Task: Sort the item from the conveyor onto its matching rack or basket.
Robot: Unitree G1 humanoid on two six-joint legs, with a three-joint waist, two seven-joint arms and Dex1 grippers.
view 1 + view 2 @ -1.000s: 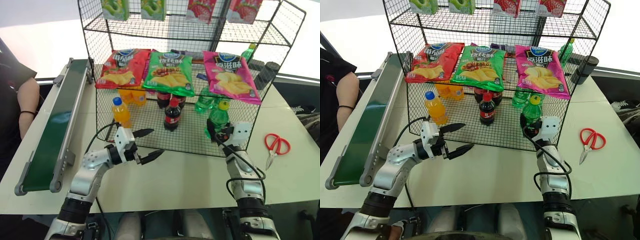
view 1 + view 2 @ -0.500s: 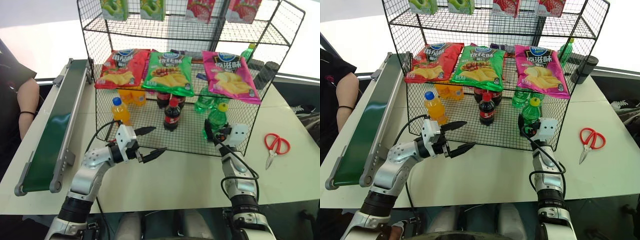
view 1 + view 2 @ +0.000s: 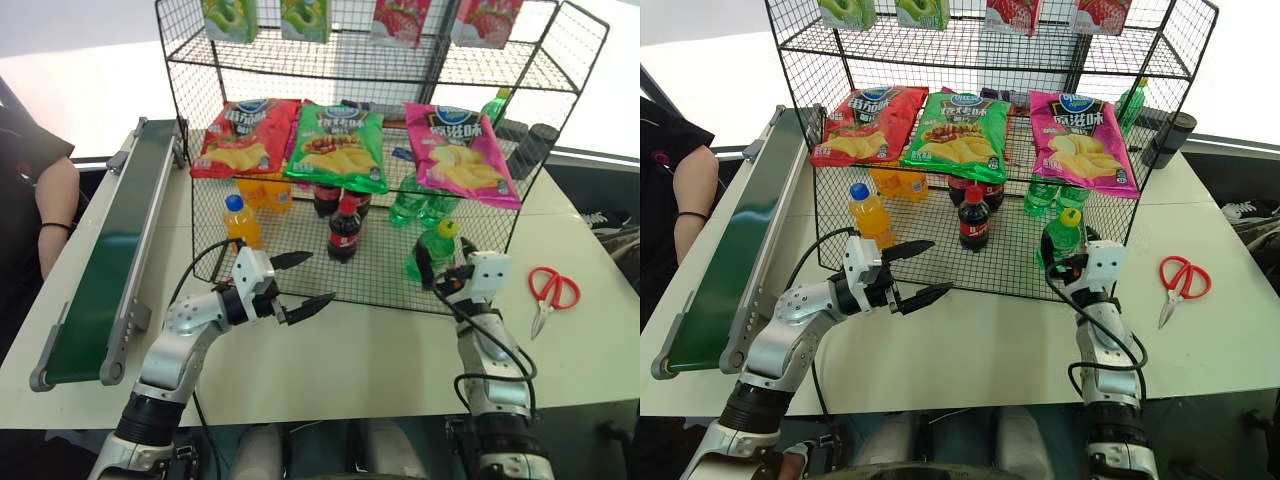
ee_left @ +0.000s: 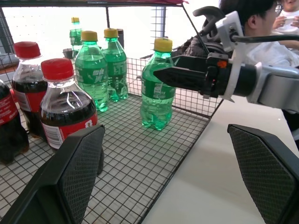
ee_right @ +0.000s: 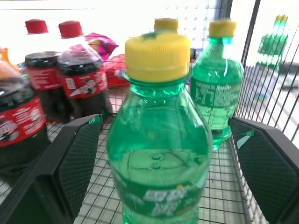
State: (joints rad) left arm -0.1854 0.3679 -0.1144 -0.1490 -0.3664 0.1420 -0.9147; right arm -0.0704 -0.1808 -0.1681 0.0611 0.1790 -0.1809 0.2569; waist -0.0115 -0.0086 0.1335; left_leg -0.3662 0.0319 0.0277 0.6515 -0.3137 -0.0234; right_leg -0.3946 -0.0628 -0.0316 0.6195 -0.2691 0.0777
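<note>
From the head view, you see the green bottle point(image 3: 434, 248) standing upright on the bottom tier of the wire rack point(image 3: 250, 150), near its front right corner. Your right hand point(image 3: 440, 274) sits just in front of it, fingers spread wide and gripping nothing. Your left hand point(image 3: 300, 285) hovers over the desk point(image 3: 380, 350), also wide and empty. The left wrist view shows the bottle free beside the right hand. The right wrist view shows the bottle between parted fingers point(image 5: 65, 158).
</note>
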